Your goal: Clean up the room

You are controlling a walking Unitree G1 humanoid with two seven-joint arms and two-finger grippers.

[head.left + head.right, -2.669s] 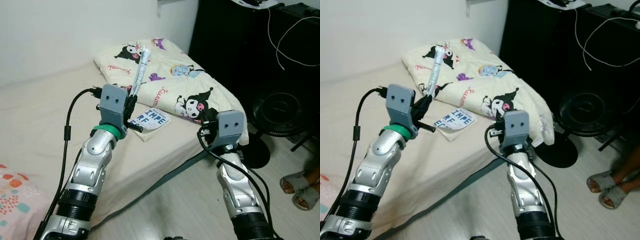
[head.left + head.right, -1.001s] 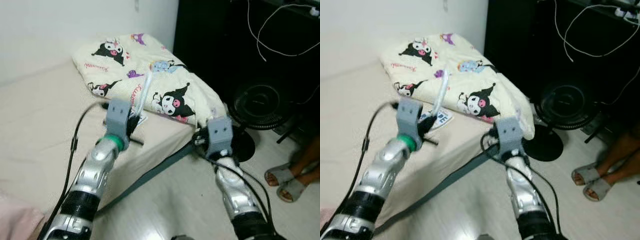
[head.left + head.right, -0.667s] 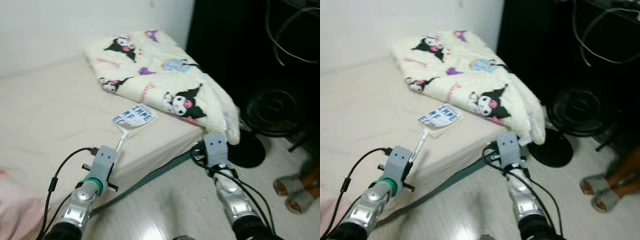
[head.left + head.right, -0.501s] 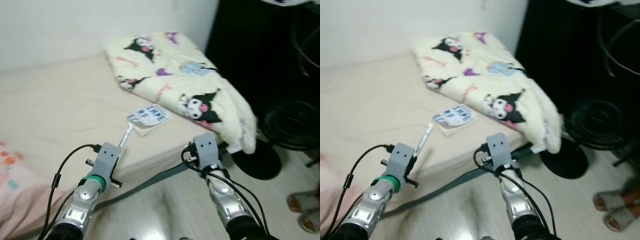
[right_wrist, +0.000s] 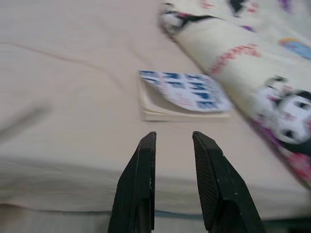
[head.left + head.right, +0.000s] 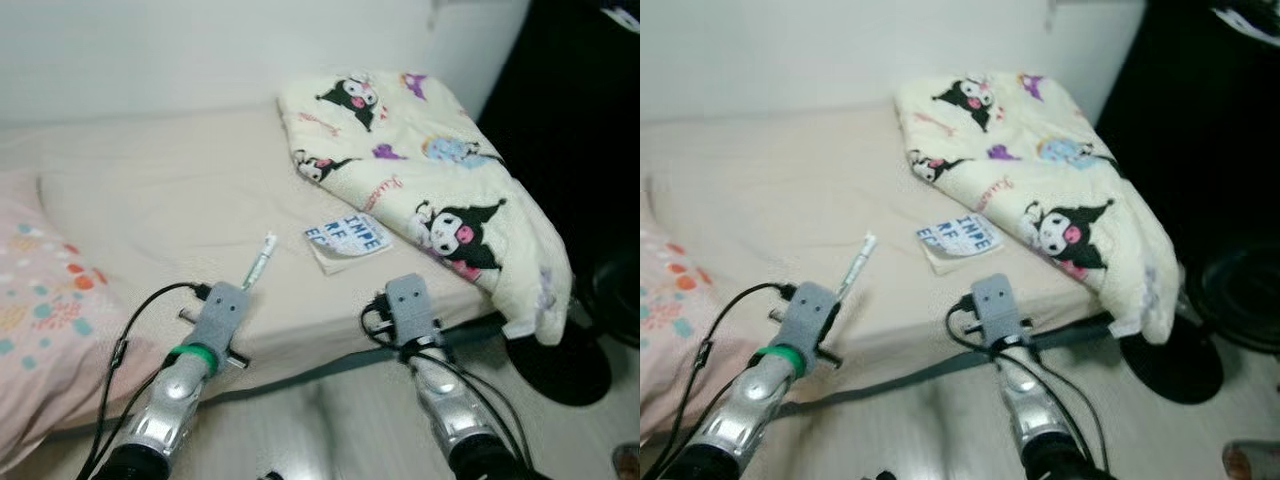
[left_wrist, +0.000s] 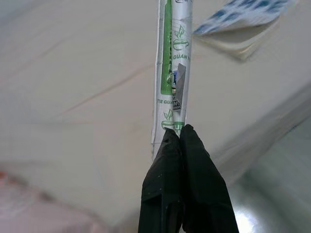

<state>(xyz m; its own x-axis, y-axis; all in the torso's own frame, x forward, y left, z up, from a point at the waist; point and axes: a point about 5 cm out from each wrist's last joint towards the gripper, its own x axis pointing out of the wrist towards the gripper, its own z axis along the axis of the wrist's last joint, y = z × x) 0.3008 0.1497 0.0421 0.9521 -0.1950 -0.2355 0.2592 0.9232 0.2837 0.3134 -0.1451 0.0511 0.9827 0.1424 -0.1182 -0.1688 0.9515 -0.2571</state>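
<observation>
Black fingers [image 7: 181, 145] of the left gripper [image 7: 179, 136] pinching the end of a slim white-and-green packet [image 7: 174, 73], holding it tilted up over the bed [image 6: 150, 210] near its front edge. Right gripper [image 5: 173, 141] hovering low at the bed's edge, fingers parted with nothing between, pointing toward a booklet [image 5: 182, 96] with blue lettering. Lying just beside the booklet, a cartoon-print blanket [image 6: 430, 170]; resting at the bed's left, a pink pillow [image 6: 45, 310].
</observation>
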